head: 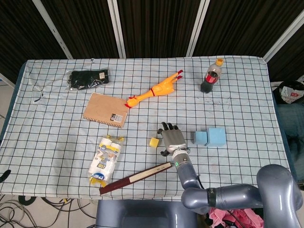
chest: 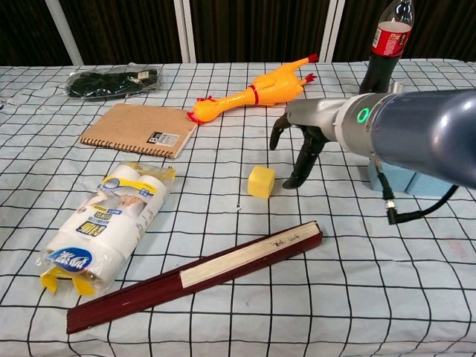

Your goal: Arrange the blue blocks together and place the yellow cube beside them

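Two blue blocks [head: 200, 138] [head: 216, 137] sit side by side, touching, right of the table's middle; in the chest view my forearm hides most of the blue blocks [chest: 416, 183]. The yellow cube [head: 154, 142] [chest: 261, 181] lies apart from them, to their left. My right hand [head: 173, 138] [chest: 297, 145] hovers just right of the cube with fingers spread downward and nothing in them. It is between the cube and the blocks. My left hand just shows at the left edge of the head view.
A dark red closed folding fan [head: 135, 177] [chest: 197, 274] lies in front of the cube. Left of it is a tissue pack [head: 105, 159]. Further back are a brown notebook [head: 106, 109], a rubber chicken [head: 154, 90], a cola bottle [head: 211, 76] and a black packet [head: 88, 79].
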